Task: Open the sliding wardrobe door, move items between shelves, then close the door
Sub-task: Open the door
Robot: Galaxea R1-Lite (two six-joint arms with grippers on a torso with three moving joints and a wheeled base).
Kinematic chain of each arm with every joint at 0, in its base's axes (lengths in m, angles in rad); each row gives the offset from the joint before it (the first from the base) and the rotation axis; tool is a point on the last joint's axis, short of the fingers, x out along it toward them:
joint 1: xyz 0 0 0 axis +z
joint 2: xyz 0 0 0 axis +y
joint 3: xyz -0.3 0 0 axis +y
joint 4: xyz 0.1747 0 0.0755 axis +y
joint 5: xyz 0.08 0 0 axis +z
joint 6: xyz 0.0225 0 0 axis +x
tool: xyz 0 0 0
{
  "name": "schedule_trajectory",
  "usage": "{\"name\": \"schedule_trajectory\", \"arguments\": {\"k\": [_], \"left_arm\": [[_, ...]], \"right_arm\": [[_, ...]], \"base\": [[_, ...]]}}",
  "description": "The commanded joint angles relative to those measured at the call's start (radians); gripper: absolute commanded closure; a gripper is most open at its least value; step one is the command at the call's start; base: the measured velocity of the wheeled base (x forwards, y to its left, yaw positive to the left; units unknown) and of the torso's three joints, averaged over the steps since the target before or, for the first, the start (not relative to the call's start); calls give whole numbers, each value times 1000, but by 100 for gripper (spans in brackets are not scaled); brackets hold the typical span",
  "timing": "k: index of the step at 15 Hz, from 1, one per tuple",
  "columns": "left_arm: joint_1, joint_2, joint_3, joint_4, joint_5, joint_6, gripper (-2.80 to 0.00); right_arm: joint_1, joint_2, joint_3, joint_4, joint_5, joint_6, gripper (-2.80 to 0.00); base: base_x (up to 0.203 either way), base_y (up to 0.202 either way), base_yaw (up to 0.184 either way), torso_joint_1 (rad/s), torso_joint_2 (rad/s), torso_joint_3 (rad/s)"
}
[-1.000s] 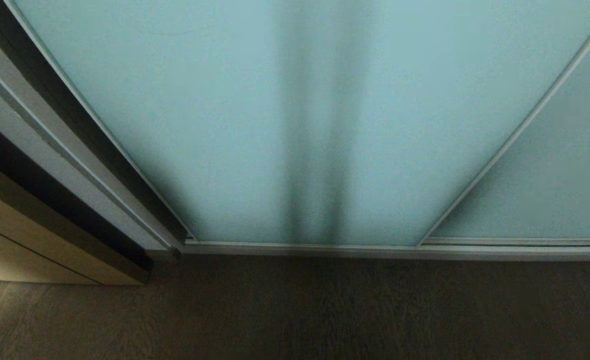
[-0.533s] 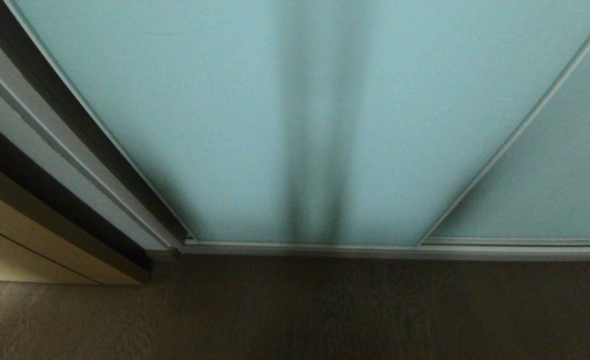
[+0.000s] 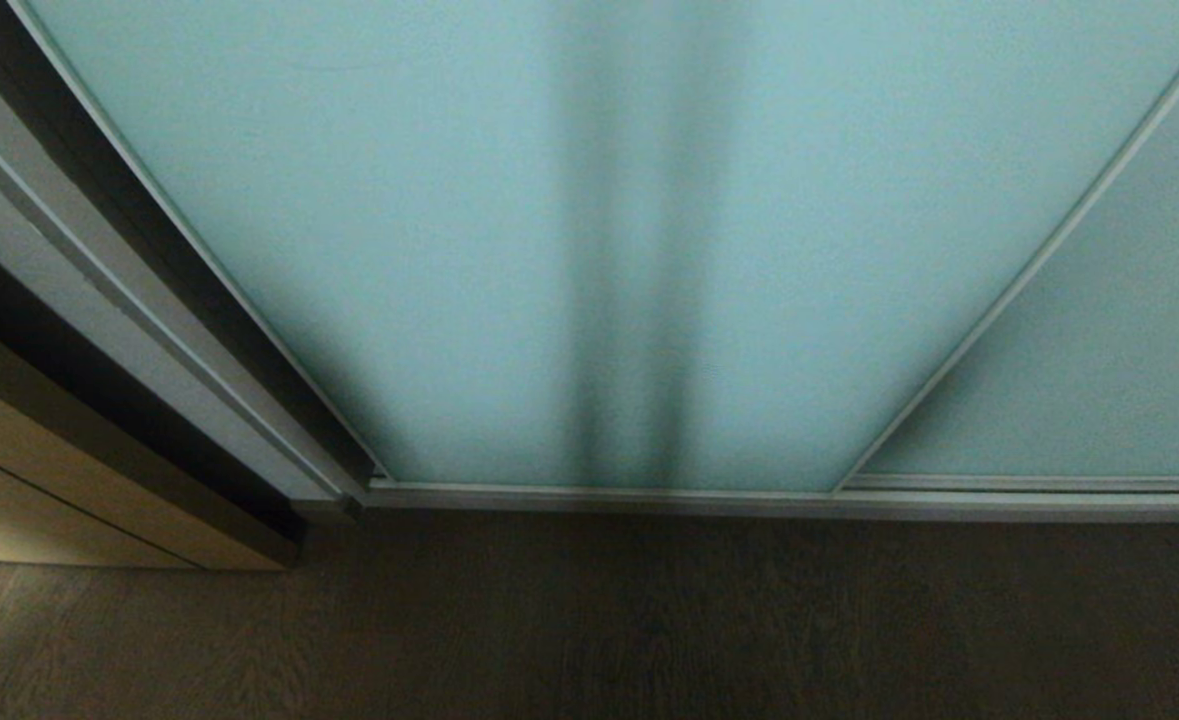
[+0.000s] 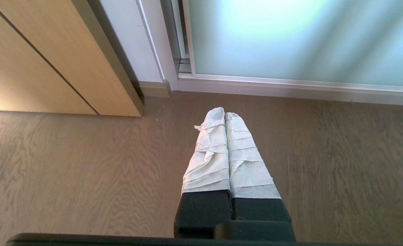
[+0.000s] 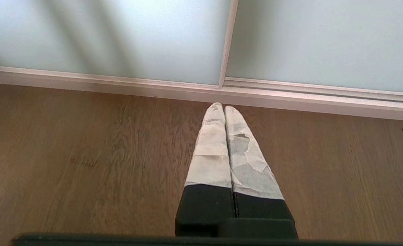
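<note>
Brown wood-grain floor (image 3: 649, 620) is being faced below the sliding wardrobe door (image 3: 569, 250), which is standing fully shut. Nothing is being changed from a second ago; opening is yet unbegun. Left gripper (image 4: 224, 115) and right gripper (image 5: 224, 107) are being kept pressed together, empty, above the floor.

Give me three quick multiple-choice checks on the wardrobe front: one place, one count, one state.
1. The beige cabinet front stands where from the sliding wardrobe door?
A. left
B. right
C. above

2. How many frosted glass panels show in the head view?
A. one
B. two
C. four

3. How does the left pincer stand?
A. shut, empty
B. open wide
C. shut on cloth

Answers:
1 A, beige wood fills the lower left corner.
2 B, a slim frame splits off a second panel on the right.
3 A, its taped fingertips meet over bare floor.
</note>
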Motion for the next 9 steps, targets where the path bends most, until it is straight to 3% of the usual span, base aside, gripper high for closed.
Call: {"name": "schedule_trajectory", "arguments": {"k": [1,9], "left_arm": [[-1,1,-1,0,-1,2,0],[1,1,-3,4,2,-3,0]], "right_arm": [[0,-3,0,0,0,-2,0],[0,-3,1,0,0,-1,0]], "base": [[0,0,0,0,0,0],[0,0,0,0,0,0]]}}
